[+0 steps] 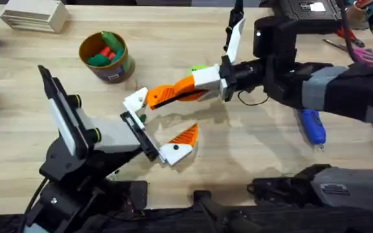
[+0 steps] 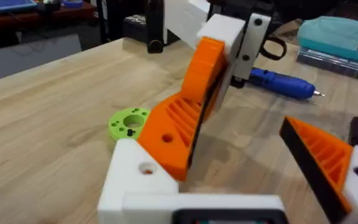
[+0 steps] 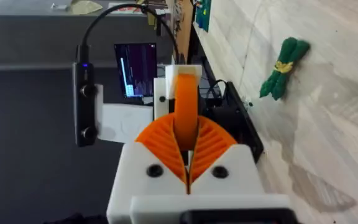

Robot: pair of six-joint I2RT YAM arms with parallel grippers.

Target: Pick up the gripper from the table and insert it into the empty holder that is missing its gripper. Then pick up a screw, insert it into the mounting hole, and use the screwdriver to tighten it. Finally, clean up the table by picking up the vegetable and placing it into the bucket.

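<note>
The loose orange gripper (image 1: 167,96) (image 2: 178,132) is held tilted, its lower end touching the bare white holder (image 1: 135,101) (image 2: 135,180) of my left arm. My right gripper (image 1: 190,87) (image 3: 188,149) is shut on it and reaches in from the right. My left gripper (image 1: 157,124) is open, and its other finger carries an orange tip (image 1: 186,136) (image 2: 325,152). The blue screwdriver (image 1: 313,125) (image 2: 283,83) lies on the table at the right. The small dark green vegetable (image 3: 281,68) lies on the wood. The brown-gold bucket (image 1: 120,66) stands at the back left.
Bigger green and red-orange toy vegetables (image 1: 104,50) fill the bucket. A lime-green disc (image 2: 129,122) (image 1: 199,67) lies just behind the grippers. Pink-handled scissors (image 1: 361,52) sit at the far right. A white slatted box (image 1: 34,16) stands at the back left corner.
</note>
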